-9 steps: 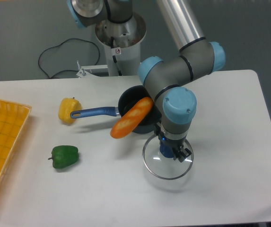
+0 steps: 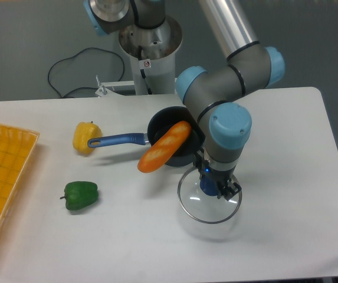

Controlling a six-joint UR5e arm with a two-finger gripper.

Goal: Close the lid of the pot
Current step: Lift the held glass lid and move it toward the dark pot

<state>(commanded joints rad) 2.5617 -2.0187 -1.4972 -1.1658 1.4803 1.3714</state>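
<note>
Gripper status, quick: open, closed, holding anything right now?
Gripper: closed on the blue knob of the lid, which looks lifted slightly off the table, beside the pot.

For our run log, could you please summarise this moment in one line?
gripper: on lid knob, jaw state unclear | lid: beside pot, not on it | orange bread-like item: sticks out over pot rim

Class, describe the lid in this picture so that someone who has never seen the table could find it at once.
Start at the white table and find the dark pot with the long blue handle near its middle. Just in front of the pot, under the gripper, is the lid. It is the only see-through thing there: a clear round disc with a thin metal rim and a blue knob.
</note>
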